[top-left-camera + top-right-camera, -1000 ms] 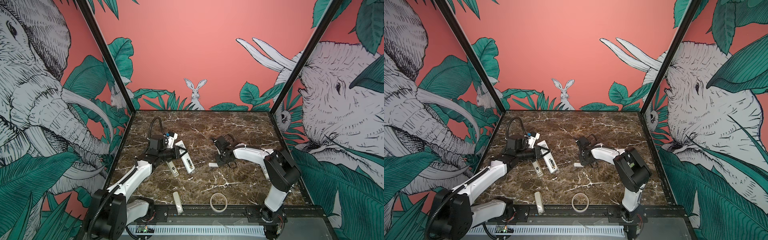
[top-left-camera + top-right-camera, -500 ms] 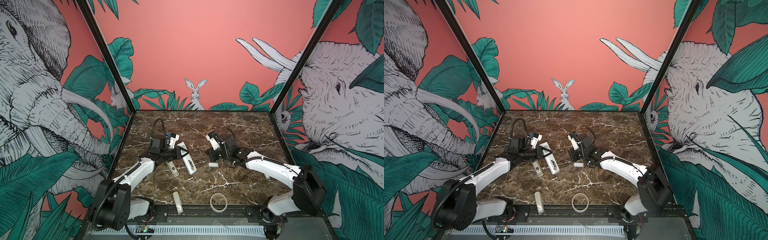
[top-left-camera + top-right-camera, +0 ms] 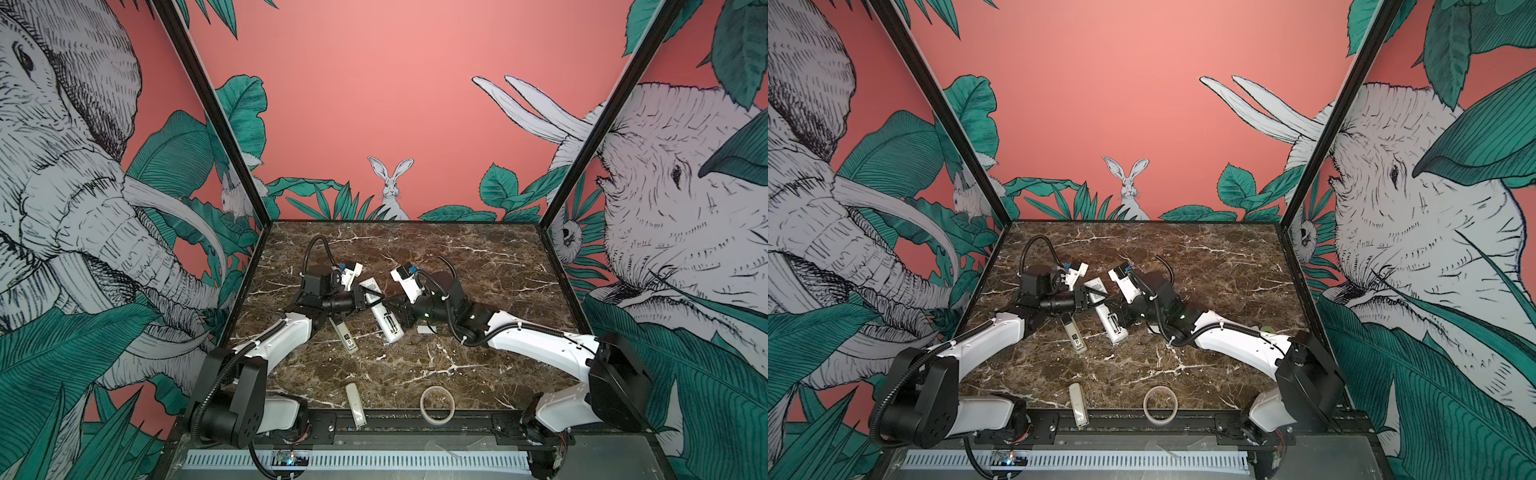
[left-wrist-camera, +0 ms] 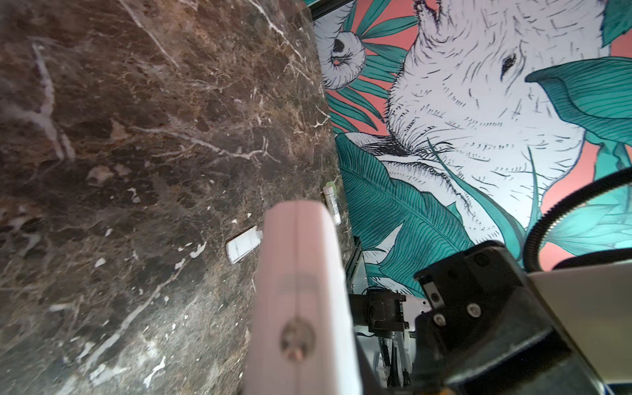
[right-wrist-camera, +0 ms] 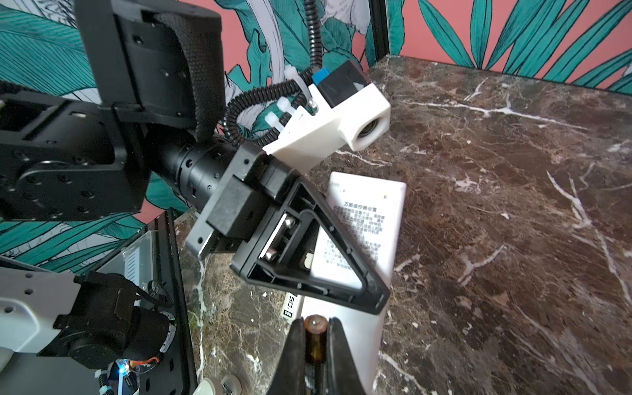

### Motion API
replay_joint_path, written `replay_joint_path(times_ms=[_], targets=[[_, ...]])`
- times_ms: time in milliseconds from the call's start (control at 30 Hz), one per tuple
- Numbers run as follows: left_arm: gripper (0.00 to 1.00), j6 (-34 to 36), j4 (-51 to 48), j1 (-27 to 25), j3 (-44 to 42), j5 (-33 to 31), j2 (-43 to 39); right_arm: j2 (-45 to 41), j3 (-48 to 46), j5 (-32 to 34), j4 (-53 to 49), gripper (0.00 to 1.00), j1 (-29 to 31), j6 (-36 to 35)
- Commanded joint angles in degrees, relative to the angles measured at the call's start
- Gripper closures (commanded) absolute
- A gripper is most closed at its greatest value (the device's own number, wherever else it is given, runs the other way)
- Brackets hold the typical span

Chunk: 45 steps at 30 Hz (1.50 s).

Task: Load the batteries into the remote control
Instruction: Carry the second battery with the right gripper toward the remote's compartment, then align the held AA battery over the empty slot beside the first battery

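Where left end effector clamps, remote control

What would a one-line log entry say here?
left gripper: shut on remote control | right gripper: shut on battery | status: battery not yet loaded

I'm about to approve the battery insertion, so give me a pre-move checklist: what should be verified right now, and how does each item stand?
1. Battery clamped in the right gripper: ok.
2. Remote control held by the left gripper, back side up: ok.
3. Battery compartment open, cover lying off on the table: ok.
4. Battery lined up with the compartment: cannot tell.
5. Battery polarity against the contacts: cannot tell.
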Motion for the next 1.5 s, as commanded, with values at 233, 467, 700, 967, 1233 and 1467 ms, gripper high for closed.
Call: replay_joint_path(times_ms=[233,467,700,967,1233,1467], targets=[[1.00,-9.3,16.0,0.3,-2.2,6.0,-1.8,-1.4,-3.9,2.5,5.1,0.91,1.2,-1.8],[1.00,-9.6,16.0,0.3,-2.1,6.5,-2.9,-3.4,-6.2,3.6,4.7,0.91,1.2,-2.4],[1.00,-11.7,19.1,0.4,-1.9,7.0,-2.6,-4.9,-9.2,3.7,6.6,0.90,1.4,-1.6],[1.00,-11.8,19.8,0.6,-1.2,7.3,-1.8,-6.4,-9.5,5.1,5.3,0.81,1.5,-1.7],[1.00,-11.3,19.6,0.6,-1.4,7.1,-1.3,-7.2,-6.8,7.1,1.0,0.67,1.5,-3.3],[1.00,-9.9,17.9,0.6,-1.3,6.7,-1.5,-6.5,-5.1,7.1,-1.7,0.69,1.5,-3.4]])
